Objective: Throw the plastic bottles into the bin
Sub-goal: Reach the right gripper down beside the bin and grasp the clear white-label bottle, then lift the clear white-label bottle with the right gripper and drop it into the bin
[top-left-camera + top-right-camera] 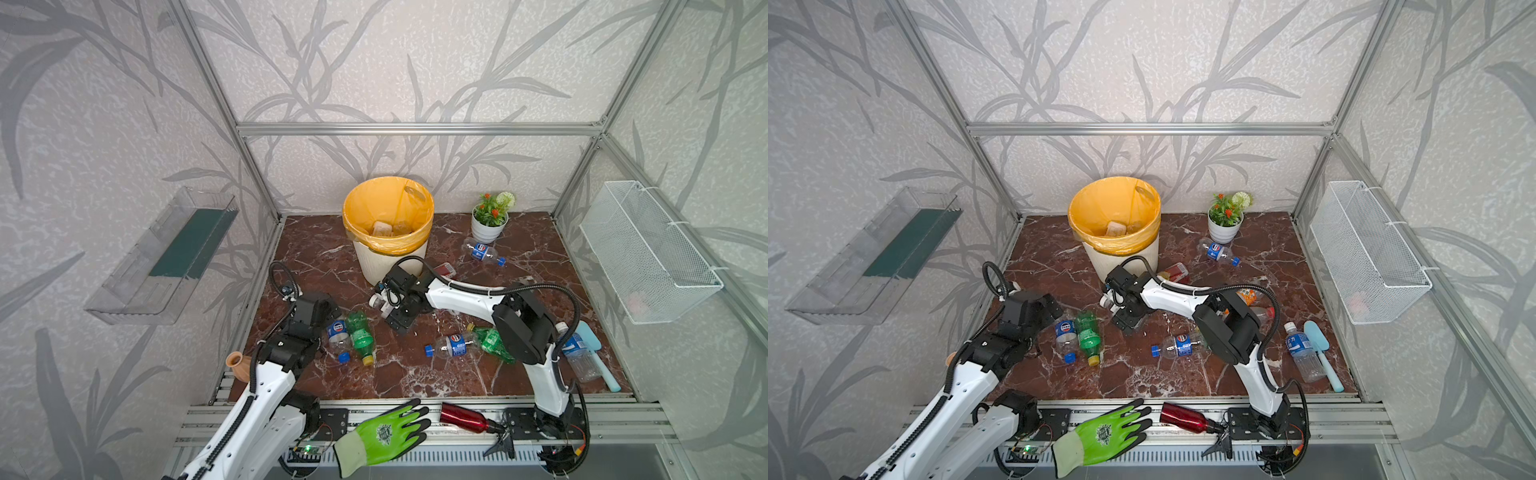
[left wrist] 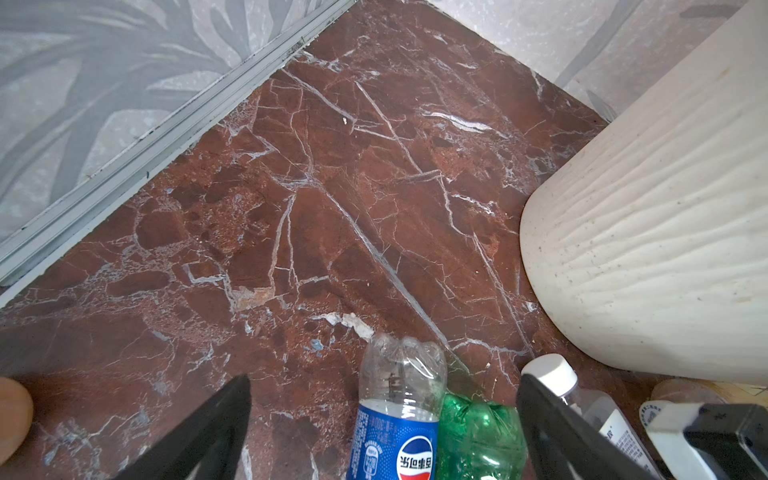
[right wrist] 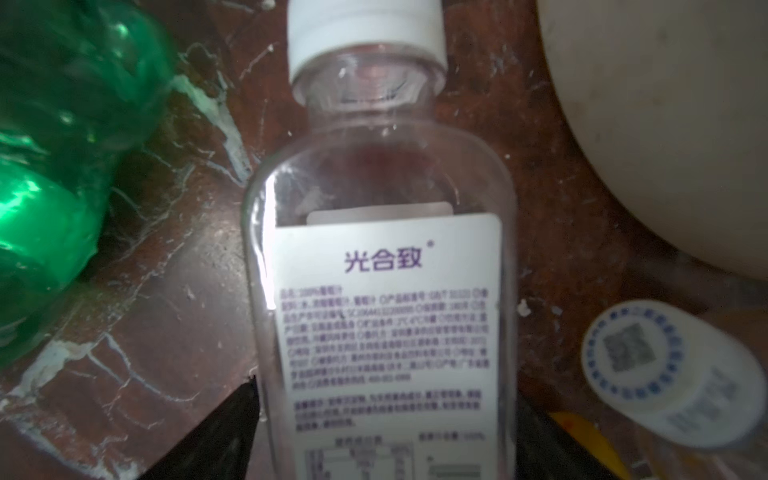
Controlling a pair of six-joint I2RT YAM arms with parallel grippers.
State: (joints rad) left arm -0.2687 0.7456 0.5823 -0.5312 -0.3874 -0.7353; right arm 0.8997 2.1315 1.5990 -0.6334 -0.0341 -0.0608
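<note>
A few bottles (image 1: 381,228) lie in the bin (image 1: 388,268); many more litter the floor (image 1: 399,374). My right gripper (image 3: 384,390) straddles the white-capped bottle (image 3: 374,187) lying beside the bin. Pinching yet? I cannot tell. Left gripper (image 2: 384,378) hangs wide open, empty.

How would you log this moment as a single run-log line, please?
phase: grasp attempt; right end effector: astride white-capped bottle, grip unclear; left end effector: open, by Pepsi bottle; bin: upright, partly filled
</note>
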